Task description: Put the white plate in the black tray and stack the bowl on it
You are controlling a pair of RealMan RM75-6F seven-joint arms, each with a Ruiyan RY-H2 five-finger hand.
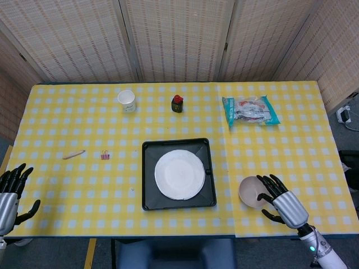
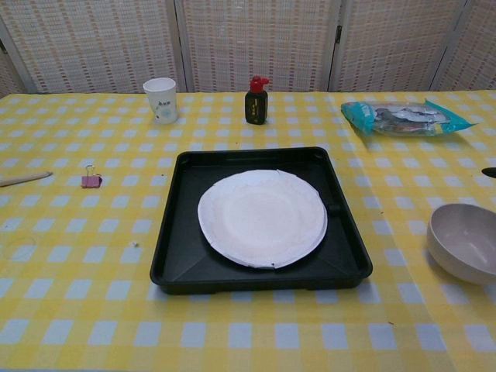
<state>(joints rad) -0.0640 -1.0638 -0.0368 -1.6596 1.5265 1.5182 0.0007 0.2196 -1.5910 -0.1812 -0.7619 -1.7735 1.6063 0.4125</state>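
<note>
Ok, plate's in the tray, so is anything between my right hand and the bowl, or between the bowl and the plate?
Nothing visible. The right hand sits right beside the bowl, fingers spread at its rim. Between the bowl and the plate there is only bare tablecloth and the tray's low right wall, which the bowl would have to clear.
</note>
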